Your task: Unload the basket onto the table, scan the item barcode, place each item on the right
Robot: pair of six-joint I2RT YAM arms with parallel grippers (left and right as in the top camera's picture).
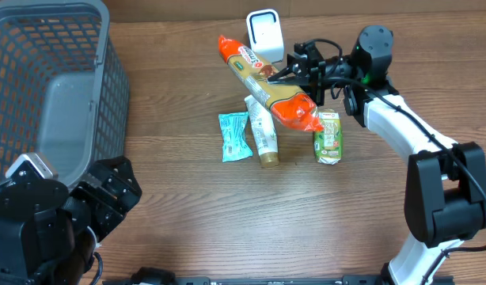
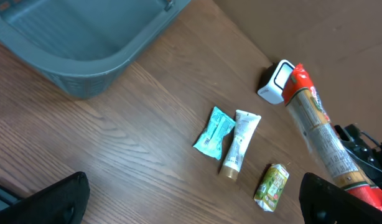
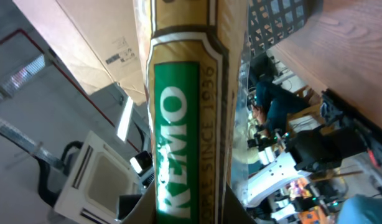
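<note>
A long snack pack (image 1: 267, 83) with orange ends and a gold and green middle hangs tilted above the table. My right gripper (image 1: 279, 76) is shut on its middle. The pack's upper orange end lies just left of the white scanner (image 1: 264, 33) at the back. In the right wrist view the pack (image 3: 185, 106) fills the centre between my fingers, with a white fixture of the room (image 3: 94, 174) at lower left. No barcode shows in any view. My left gripper (image 2: 191, 202) stands open over bare wood near the front left, holding nothing.
A teal packet (image 1: 234, 136), a cream tube (image 1: 263, 131) and a green juice carton (image 1: 328, 136) lie on the table below the held pack. A grey mesh basket (image 1: 53, 87) fills the back left corner.
</note>
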